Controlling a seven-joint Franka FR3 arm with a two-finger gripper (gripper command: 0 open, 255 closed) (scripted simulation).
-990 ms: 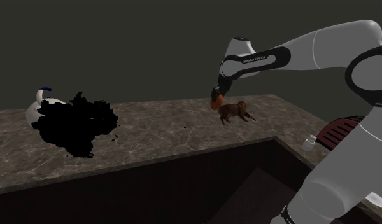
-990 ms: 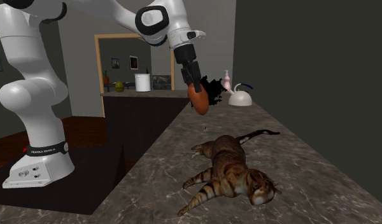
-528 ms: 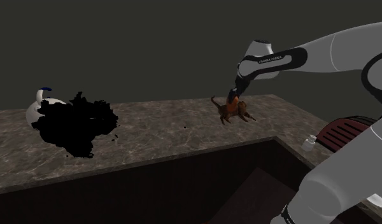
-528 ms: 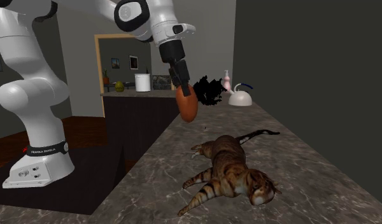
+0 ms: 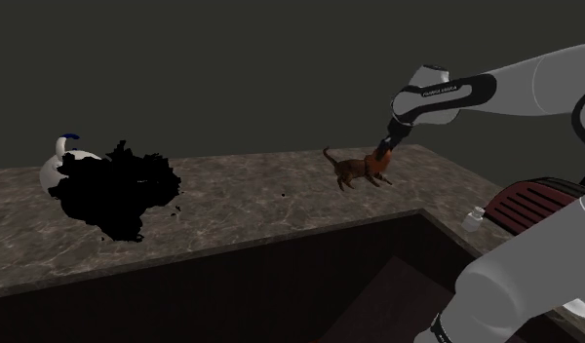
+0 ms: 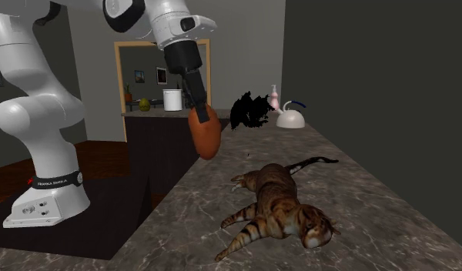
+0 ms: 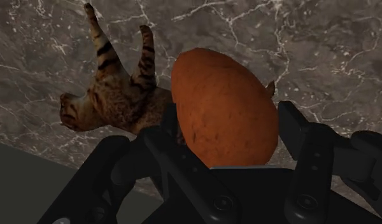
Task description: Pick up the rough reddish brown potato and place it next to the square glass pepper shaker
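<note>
The gripper points down with its two black fingers closed on the potato, one finger on each side. In the wrist view the reddish brown, egg-shaped potato sits upright between the fingers, and its speckled skin is in plain sight. It hangs in the air, clear of the counter below. In the second exterior view it is above the counter edge nearest the arm's stand. In the shoulder view the gripper and potato overlap the far right part of the counter, right by the cat.

The striped cat lies stretched out on the dark, veined stone top. Seen from the wrist, the cat is just beside the potato and below it, with its legs reaching away over the counter.

Farther along the counter, well apart from the gripper, stands a white kettle with a blue handle. A ragged black area is beside it and a pink bottle stands behind. In the shoulder view the kettle sits at the left end, partly covered by the black area. At that view's right, near the arm, a small pale jar stands next to a dark red ribbed thing; I cannot tell what either of them is.
</note>
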